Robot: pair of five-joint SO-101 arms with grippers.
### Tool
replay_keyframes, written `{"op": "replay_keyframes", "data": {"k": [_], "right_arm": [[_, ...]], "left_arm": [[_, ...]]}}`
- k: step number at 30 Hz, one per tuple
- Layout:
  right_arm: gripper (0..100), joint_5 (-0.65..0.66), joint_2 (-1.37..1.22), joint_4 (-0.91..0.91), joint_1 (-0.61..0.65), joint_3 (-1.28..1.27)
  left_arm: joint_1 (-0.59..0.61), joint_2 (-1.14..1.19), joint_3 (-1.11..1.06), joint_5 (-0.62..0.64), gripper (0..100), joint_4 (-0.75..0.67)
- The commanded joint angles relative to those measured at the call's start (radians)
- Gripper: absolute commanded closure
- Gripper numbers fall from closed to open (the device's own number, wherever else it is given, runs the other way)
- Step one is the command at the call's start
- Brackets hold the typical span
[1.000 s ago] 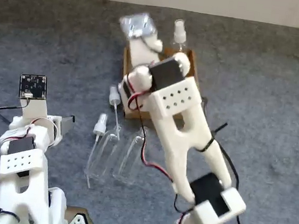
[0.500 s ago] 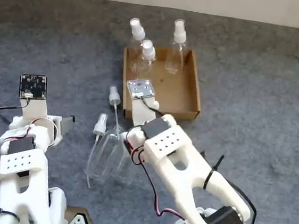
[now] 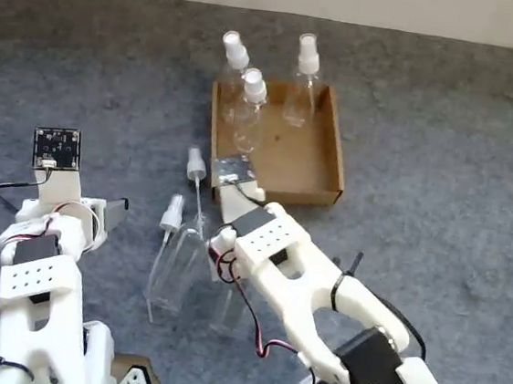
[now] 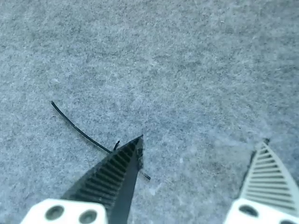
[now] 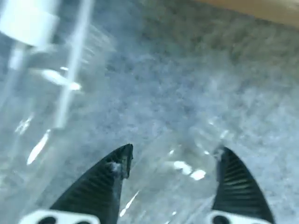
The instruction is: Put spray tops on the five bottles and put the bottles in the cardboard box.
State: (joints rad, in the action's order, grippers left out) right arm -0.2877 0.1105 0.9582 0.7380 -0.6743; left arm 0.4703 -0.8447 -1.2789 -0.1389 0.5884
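Note:
Three clear bottles with white spray tops (image 3: 250,109) are at the far end of the cardboard box (image 3: 323,167). Two bare clear bottles lie on the carpet in front of the box: one (image 3: 177,264) beside two loose spray tops (image 3: 173,213), the other (image 3: 226,310) partly under the right arm. In the right wrist view my right gripper (image 5: 175,150) is open and straddles the neck end of that bottle (image 5: 187,170), with a spray top (image 5: 27,22) off to one side. My left gripper (image 4: 202,141) is open over bare carpet, away from the bottles.
Grey carpet covers the whole surface. A thin black wire (image 4: 79,130) lies by the left gripper's dark finger (image 4: 117,170). The box's near wall (image 5: 261,9) is just beyond the lying bottles. Open carpet extends to the right of the box.
The right arm drew back from over the box and came down over the lying bottles, uncovering three capped bottles at the box. The left arm stayed still.

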Motion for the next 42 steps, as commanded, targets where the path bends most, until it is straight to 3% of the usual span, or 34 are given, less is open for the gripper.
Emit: {"op": "replay_keyframes", "data": {"k": [1, 5, 10, 16, 23, 28, 33, 36, 42], "right_arm": [[88.2, 0.008, 0.008, 0.002, -0.102, -0.007], [92.2, 0.255, 0.008, 0.002, -0.303, -0.062], [92.6, 0.548, 0.008, 0.001, -0.645, -0.073], [92.6, 0.799, 0.007, -0.008, -0.974, -0.058], [88.9, 0.868, -0.001, -0.007, -1.066, 0.016], [83.7, 0.865, 0.007, -0.005, -1.061, 0.033], [83.4, 0.865, 0.008, -0.002, -1.064, 0.035], [83.4, 0.865, -0.001, -0.007, -1.030, 0.035], [83.6, 0.789, 0.044, -0.030, -1.020, 0.035]], "left_arm": [[-0.002, 0.001, 0.002, 0.005, 68, -0.025], [-0.002, 0.001, 0.002, 0.005, 68, -0.025], [-0.002, 0.001, 0.002, 0.005, 68, -0.025], [-0.002, 0.001, 0.004, 0.005, 68, -0.021], [-0.004, 0.002, 0.047, 0.005, 68, 0.003], [-0.047, 0.002, 0.252, -0.092, 68, 0.319], [-0.065, 0.002, 0.464, -0.101, 67, 0.555], [-0.093, 0.002, 0.516, -0.103, 66, 0.629], [-0.186, -0.005, 0.522, -0.101, 67, 0.643]]}}
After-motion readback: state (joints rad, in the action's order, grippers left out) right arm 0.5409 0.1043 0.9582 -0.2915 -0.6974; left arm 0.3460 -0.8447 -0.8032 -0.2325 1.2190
